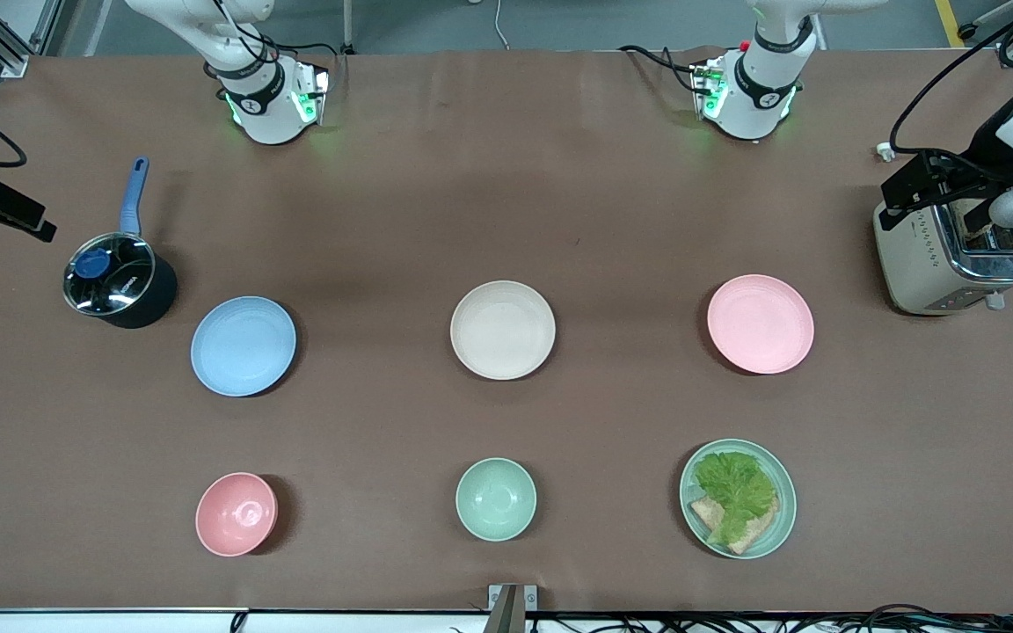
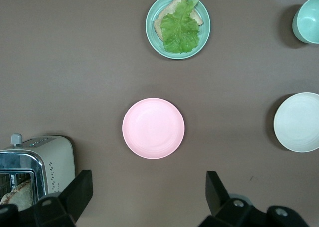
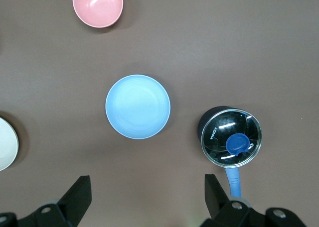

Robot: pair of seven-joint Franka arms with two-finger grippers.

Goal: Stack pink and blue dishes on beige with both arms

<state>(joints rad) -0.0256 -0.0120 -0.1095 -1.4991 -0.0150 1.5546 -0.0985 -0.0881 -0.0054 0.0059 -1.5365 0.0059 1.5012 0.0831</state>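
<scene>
We find no plate stacked yet. The left end effector (image 2: 147, 187), released, hangs above the pink plate (image 1: 760, 323); the right end effector (image 3: 147, 187), released, above the blue plate (image 1: 243, 345). The beige plate (image 1: 502, 330) lies between them on the desk. Next, we judge, each must descend to a rim.

I see the pink plate (image 1: 760, 323), blue plate (image 1: 243, 345) and beige plate (image 1: 502, 330) all with the same matt, smooth, plastic-looking finish. The table (image 1: 506, 202) wears a dull brown covering, faintly creased like paper or cloth. The toaster (image 1: 955, 259) shines with polished metal on top above cream sides. The saucepan (image 1: 120, 281) looks dark and matt under a glossy glass lid.
</scene>
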